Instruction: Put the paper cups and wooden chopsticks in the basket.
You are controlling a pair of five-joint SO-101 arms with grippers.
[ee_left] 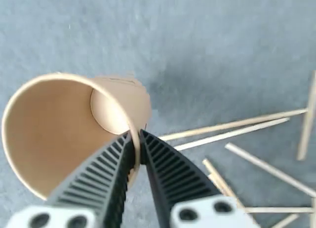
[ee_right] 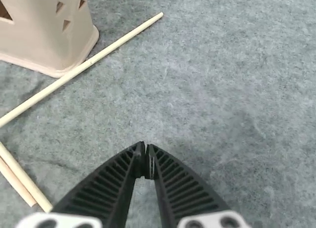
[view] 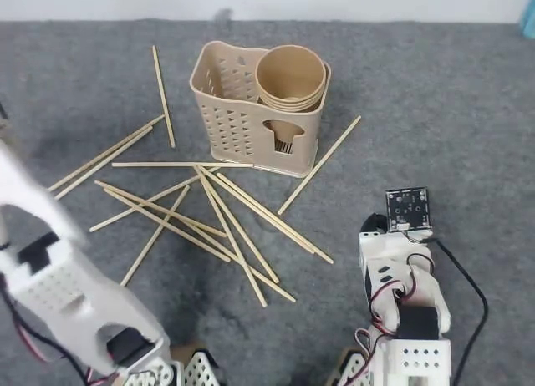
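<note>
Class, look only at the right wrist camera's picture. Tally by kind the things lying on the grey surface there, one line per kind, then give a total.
Basket: 1
Wooden chopsticks: 3
Total: 4

paper cups (view: 291, 75): stacked upright in basket (view: 224, 110) | cup (ee_left: 59, 139): in left gripper | chopsticks (view: 180, 164): scattered beside basket

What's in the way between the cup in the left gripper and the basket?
Nothing tall that I can see. The left gripper is shut on the paper cup; only loose chopsticks lie flat on the carpet before the basket.
</note>
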